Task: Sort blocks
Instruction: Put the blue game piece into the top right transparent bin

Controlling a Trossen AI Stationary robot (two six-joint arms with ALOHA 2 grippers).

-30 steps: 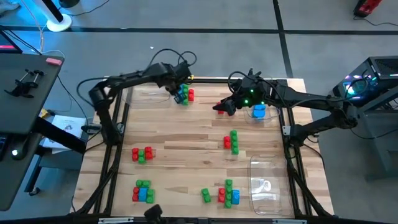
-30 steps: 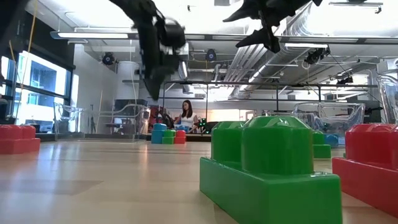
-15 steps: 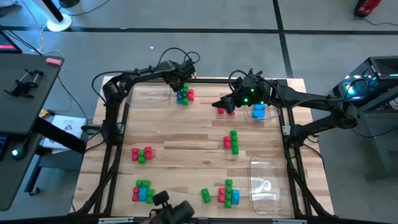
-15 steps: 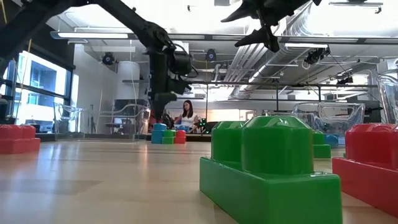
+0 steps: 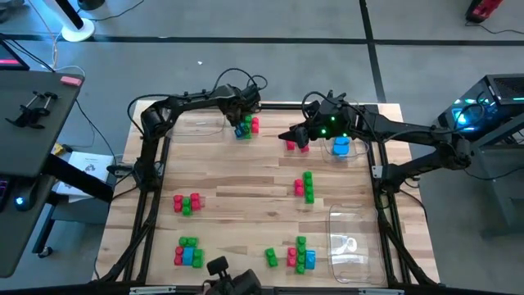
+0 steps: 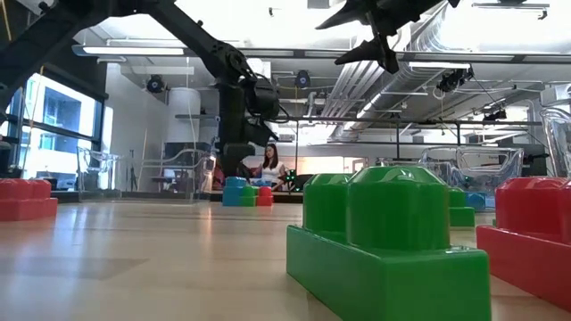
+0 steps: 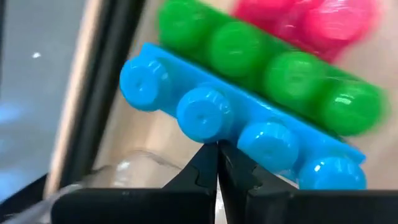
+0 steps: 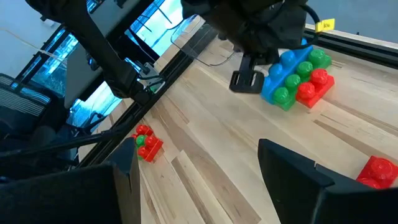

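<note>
A cluster of joined blue, green and red blocks [image 5: 246, 127] [image 6: 245, 193] [image 8: 292, 78] rests on the wood near the table's far edge. My left gripper [image 5: 238, 123] [image 7: 217, 155] [image 8: 247, 82] is shut and stands low at the cluster's left side. My right gripper [image 5: 292, 138] [image 8: 211, 180] is open and held high above the table [image 6: 379, 49], over a single red block [image 5: 297, 147] [image 8: 376, 171] that lies on the wood. More block clusters lie in the middle [image 5: 304, 187], at the left [image 5: 187, 203] and along the near edge [image 5: 187, 252] [image 5: 295, 256]. My left gripper has its shut fingertips [image 7: 217, 149] against the long side of the blue block [image 7: 205, 134], the cluster's left member. The fingers point down and come from the table's left, across the block's length. The cluster sits flat on the table.
A blue block [image 5: 340, 147] lies in a clear tray at the far right. Another clear tray [image 5: 348, 246] is at the near right, a third [image 5: 196, 124] at the far left. In the low view green [image 6: 384, 241] and red [image 6: 531, 232] blocks fill the foreground; a person [image 6: 268, 167] sits beyond the table.
My left gripper has come down from high above the table and moved toward the table's right, reaching the blue, green and red cluster. The cluster has slid a little toward the table's right along the wood.
</note>
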